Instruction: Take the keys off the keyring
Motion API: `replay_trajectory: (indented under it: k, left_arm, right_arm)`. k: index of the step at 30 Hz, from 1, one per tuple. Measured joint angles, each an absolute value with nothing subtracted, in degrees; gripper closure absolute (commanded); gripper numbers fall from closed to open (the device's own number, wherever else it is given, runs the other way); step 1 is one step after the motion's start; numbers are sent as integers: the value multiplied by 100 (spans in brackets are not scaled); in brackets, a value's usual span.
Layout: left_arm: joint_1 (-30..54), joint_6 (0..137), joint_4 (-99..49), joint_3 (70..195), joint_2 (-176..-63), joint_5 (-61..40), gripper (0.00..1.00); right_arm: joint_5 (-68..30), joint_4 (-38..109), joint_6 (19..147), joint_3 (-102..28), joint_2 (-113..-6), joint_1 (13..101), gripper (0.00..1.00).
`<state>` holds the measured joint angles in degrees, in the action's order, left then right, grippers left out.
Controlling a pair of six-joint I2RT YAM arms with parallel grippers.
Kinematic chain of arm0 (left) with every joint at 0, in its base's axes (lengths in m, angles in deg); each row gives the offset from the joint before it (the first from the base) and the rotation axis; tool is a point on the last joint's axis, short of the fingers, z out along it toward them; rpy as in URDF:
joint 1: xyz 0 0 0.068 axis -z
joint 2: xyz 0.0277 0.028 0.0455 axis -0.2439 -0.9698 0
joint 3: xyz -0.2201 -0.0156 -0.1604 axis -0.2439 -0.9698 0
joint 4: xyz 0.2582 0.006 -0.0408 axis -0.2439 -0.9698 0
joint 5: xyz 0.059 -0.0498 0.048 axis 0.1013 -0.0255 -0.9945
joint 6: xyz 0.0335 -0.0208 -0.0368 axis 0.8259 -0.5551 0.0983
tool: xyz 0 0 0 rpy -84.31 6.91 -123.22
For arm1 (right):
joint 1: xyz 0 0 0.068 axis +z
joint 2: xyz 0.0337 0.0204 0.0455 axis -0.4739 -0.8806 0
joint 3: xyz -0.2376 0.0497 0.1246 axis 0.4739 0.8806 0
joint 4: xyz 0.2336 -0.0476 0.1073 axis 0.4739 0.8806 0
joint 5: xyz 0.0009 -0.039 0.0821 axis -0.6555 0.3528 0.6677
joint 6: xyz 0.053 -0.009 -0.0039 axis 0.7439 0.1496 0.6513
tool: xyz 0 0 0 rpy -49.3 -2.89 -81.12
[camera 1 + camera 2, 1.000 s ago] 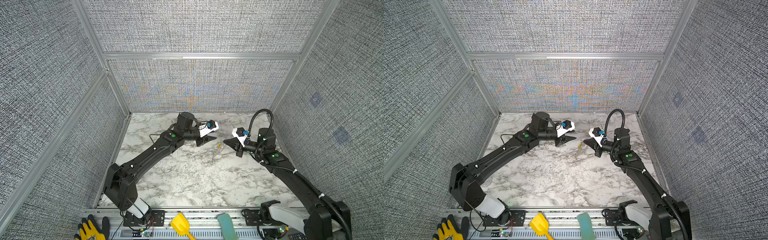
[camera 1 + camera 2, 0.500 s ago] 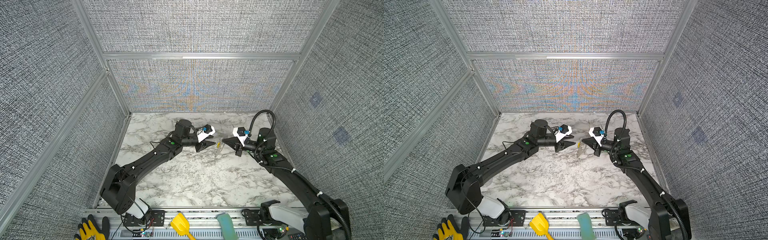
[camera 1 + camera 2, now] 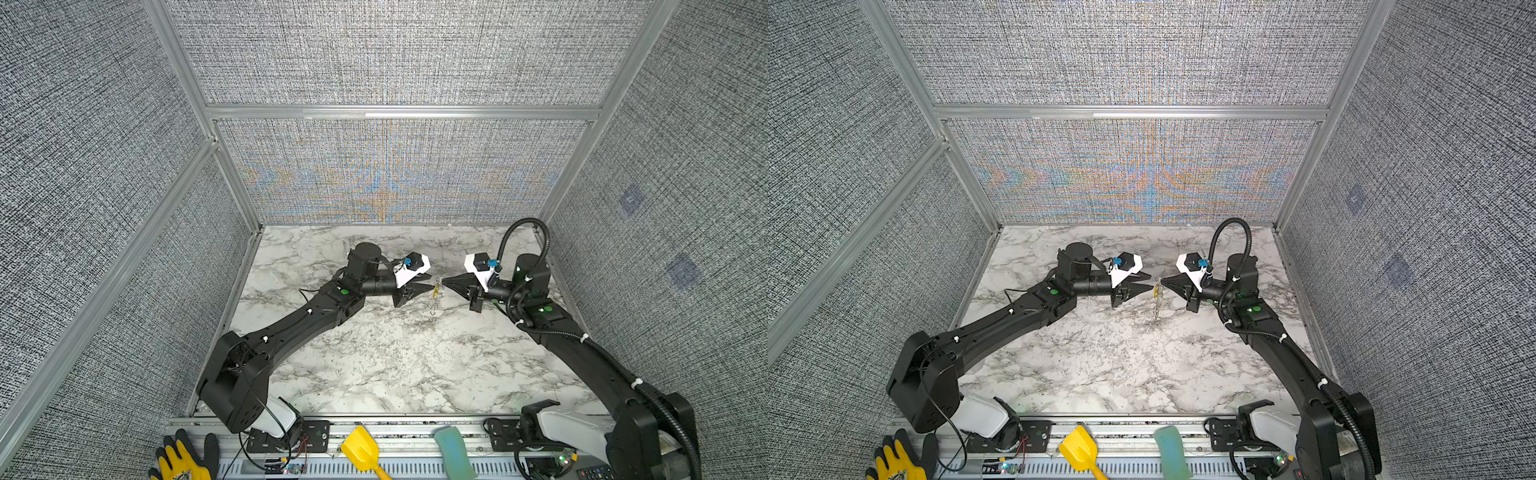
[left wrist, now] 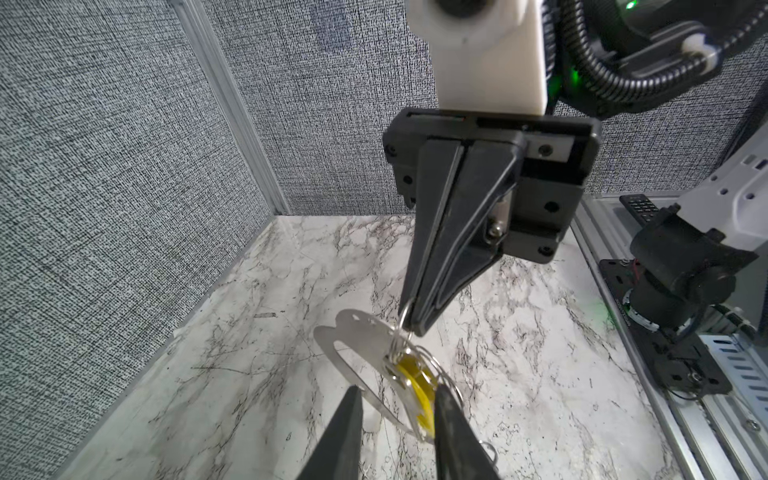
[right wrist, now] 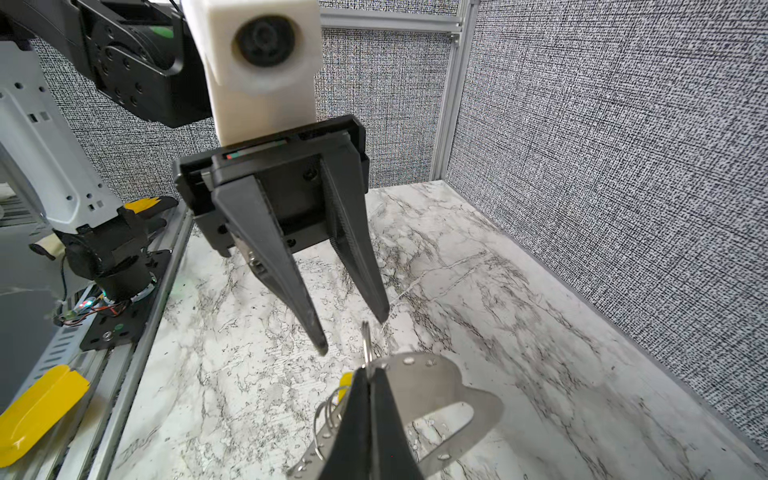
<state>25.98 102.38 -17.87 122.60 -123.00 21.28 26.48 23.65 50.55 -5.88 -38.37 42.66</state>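
Note:
The keyring [image 4: 361, 340], a flat grey plate with an oval cut-out, hangs in the air above the marble table. My right gripper [image 5: 369, 376] is shut on a wire ring at the plate's holed edge [image 5: 432, 382]. A key with a yellow tag [image 4: 411, 374] hangs against the plate among thin wire rings [image 5: 328, 415]. My left gripper [image 4: 397, 409] is open and faces the right one tip to tip. Its fingers straddle the yellow tag and the plate's edge, one finger [image 4: 446, 415] right beside the tag. In both top views the left gripper [image 3: 428, 282] [image 3: 1150, 281] and the right gripper [image 3: 445, 282] [image 3: 1163, 281] meet at mid-table around the keyring [image 3: 436, 289] [image 3: 1155, 291].
A thin wire ring dangles from the keyring toward the table. On the front rail lie a yellow scoop [image 3: 361, 451], a teal block [image 3: 453, 453] and a yellow-black glove [image 3: 183, 461]. Grey fabric walls close the table in on three sides.
My left gripper has moved toward the front and come up to the keyring, its jaws narrowing around the yellow tag. The right gripper has shifted slightly left, still shut on the keyring.

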Motion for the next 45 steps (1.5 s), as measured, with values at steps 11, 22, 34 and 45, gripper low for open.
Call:
replay_trajectory:
  k: [11,22,34,45]
  left_arm:
    - [2670,10262,-1549,12243,-12287,2139,79]
    - [2716,10293,-1549,12285,-12337,2185,90]
    - [2725,10507,-1741,12407,-12398,2225,100]
    - [2908,11196,-1844,12344,-12311,1820,100]
  right_arm:
    - [2678,2485,5007,-673,-3868,4327,100]
    - [2693,2684,4898,-684,-3868,4345,100]
    - [2628,2734,4830,-684,-3865,4360,80]
    - [1883,3519,4006,-644,-3389,4360,68]
